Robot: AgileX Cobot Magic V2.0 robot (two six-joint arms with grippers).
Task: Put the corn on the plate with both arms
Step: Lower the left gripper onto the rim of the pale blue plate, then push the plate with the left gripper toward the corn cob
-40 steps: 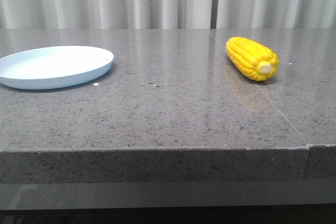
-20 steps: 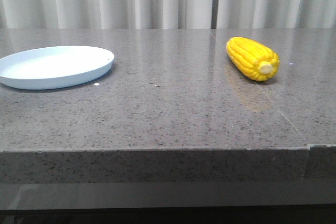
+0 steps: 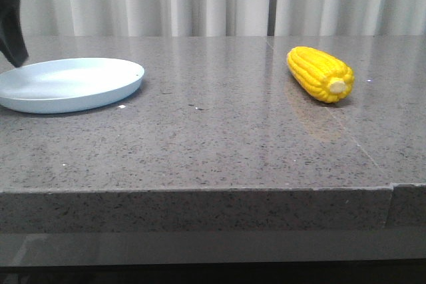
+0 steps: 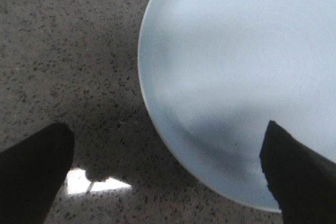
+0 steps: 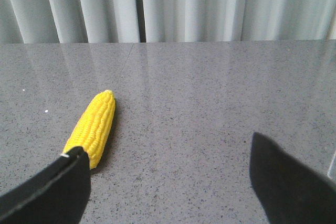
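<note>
**Corn lay on the table, both grippers spread and holding nothing**

The corn [image 3: 320, 74] lay on its side on the grey speckled table [image 3: 213, 144], toward the right in the front view, its pale stub end turned toward the camera. The plate [image 3: 70, 84] sat well apart from it at the left, with nothing on it.

The left gripper [image 4: 165, 169] was above the plate's left edge. In the left wrist view its jaws stood wide apart: one fingertip [image 4: 31, 174] was over bare table just outside the rim, the other over the plate's surface, so the rim passed between them. Nothing was between them but plate and table. In the front view only a dark part of this gripper showed at the far left edge, over the plate's far rim; whether it touched the plate could not be told.

The right gripper [image 5: 168, 177] did not show in the front view. In the right wrist view its jaws also stood wide apart and held nothing. The corn lay beyond one fingertip [image 5: 52, 192], which overlapped the cob's near end in that view; the corn was not between the jaws. A white curtain [image 5: 168, 3] hung behind the table.
</note>
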